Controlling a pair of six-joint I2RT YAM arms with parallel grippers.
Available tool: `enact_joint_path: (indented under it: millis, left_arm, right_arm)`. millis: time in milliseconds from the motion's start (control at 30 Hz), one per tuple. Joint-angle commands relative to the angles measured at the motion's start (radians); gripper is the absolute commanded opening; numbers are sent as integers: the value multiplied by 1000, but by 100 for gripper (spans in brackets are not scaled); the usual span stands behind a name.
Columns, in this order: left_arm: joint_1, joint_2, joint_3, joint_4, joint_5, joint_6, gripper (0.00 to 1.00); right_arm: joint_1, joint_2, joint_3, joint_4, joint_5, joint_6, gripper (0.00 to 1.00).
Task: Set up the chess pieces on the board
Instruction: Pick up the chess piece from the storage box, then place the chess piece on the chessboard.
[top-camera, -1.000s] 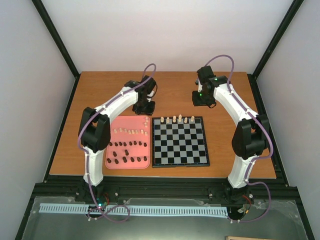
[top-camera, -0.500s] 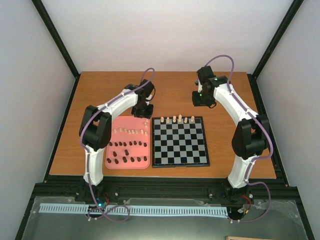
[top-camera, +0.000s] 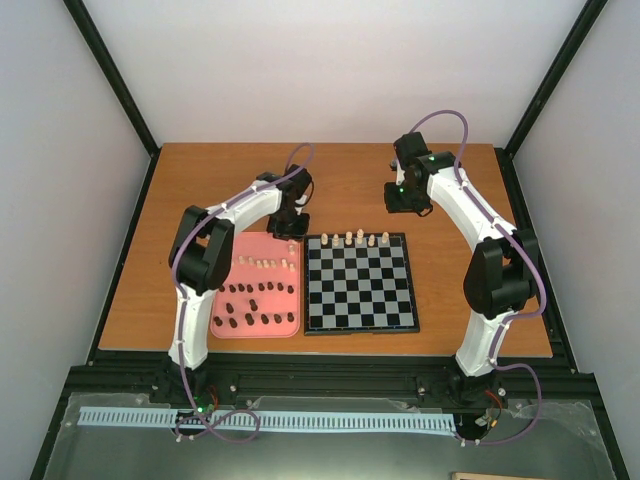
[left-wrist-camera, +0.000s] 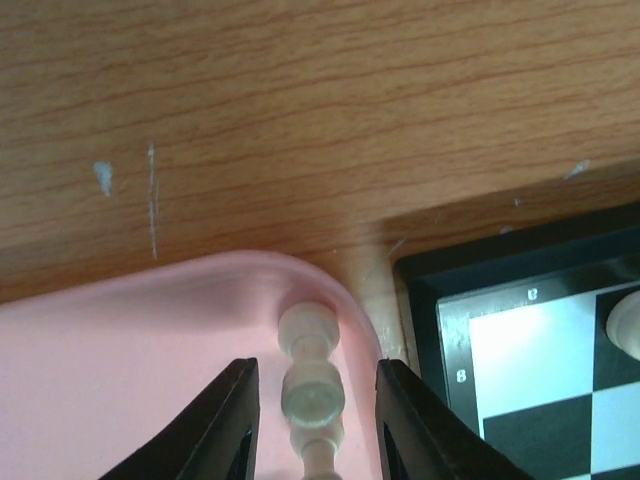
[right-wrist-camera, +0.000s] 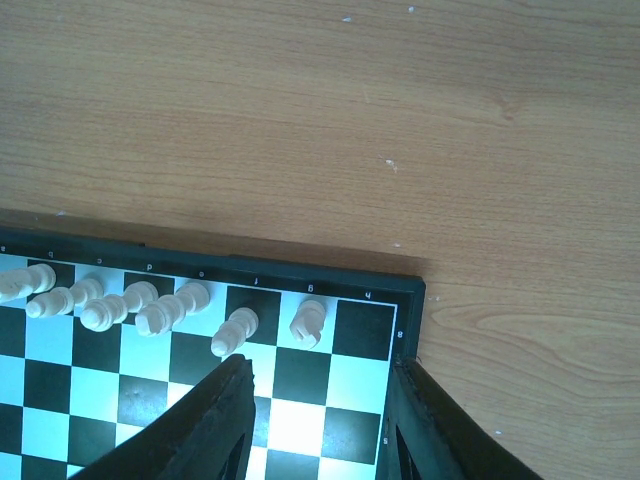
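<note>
Left claw: jaws narrowly parted, straddling cream piece, slim gap each side; piece at pink tray corner; board just right of claw.

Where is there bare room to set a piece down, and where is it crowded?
Free: the board from its second row to the near border, plus both far corner squares; the wood table right of the board. Crowded: the cream pieces fill the far row between those corners; the pink tray holds rows of pieces, left gripper at its far right corner.
</note>
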Motion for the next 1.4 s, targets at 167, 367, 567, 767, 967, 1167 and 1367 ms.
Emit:
enact_joint_path:
  millis: [167, 367, 567, 767, 967, 1167, 1367]
  left_arm:
    - [-3, 48, 83, 4, 9, 9, 30]
    - [-3, 45, 97, -12, 0, 9, 11]
    - [-2, 20, 84, -26, -4, 9, 6]
    - [-3, -48, 83, -63, 9, 7, 6]
    - [-32, -105, 111, -59, 52, -5, 6]
    - [-76, -61, 141, -48, 98, -28, 6]
    - [-113, -11, 148, -51, 81, -38, 7]
  right_arm:
    - [-7, 0, 26, -14, 17, -6, 38]
    - [-6, 2, 26, -12, 14, -4, 38]
    - [-6, 1, 25, -9, 13, -5, 38]
    - [-7, 2, 26, -3, 7, -4, 38]
    - [-7, 7, 27, -2, 5, -6, 38]
    - [-7, 11, 36, -7, 2, -8, 38]
    - [-6, 0, 23, -12, 13, -12, 38]
